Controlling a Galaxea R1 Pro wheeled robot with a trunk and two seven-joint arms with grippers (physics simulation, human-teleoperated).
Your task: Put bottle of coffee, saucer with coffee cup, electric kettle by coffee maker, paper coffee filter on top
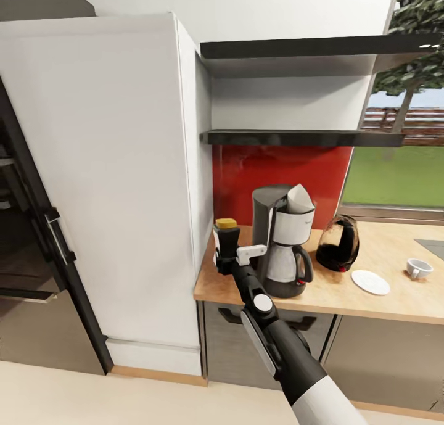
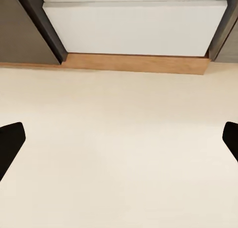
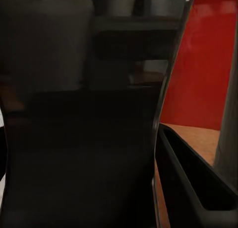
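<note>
Right claw pinches the jar, upright, at the counter's left end, just left of the coffee maker. Resting or slightly raised? Hard to tell. Left claw spread, over floor.

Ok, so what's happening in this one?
The right gripper is shut on the bottle of coffee, holding it at the countertop's left end, just left of the coffee maker. A paper coffee filter already sits on top of the machine. The electric kettle, saucer and coffee cup stand to its right, the cup off the saucer. The left gripper hangs open over the floor.
</note>
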